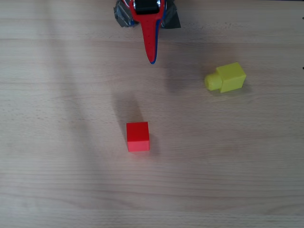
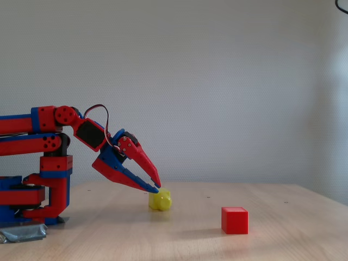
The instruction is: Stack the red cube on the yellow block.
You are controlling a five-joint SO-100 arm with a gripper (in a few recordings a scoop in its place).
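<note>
The red cube (image 1: 137, 137) sits near the middle of the wooden table, also seen low at the right in the fixed view (image 2: 235, 220). The yellow block (image 1: 230, 77) lies to the right in the overhead view, its round stud pointing left; in the fixed view the yellow block (image 2: 160, 200) shows just below the fingertips. My red-and-blue gripper (image 1: 152, 59) points down from the top edge, shut with nothing in it. It hangs above the table (image 2: 156, 188), apart from both blocks, with the cube well below it in the overhead view.
Grey tape (image 1: 124, 19) holds the arm's base at the table's far edge, at the lower left in the fixed view (image 2: 24, 234). Bare wood (image 1: 57, 142) surrounds both blocks. A white wall stands behind the table.
</note>
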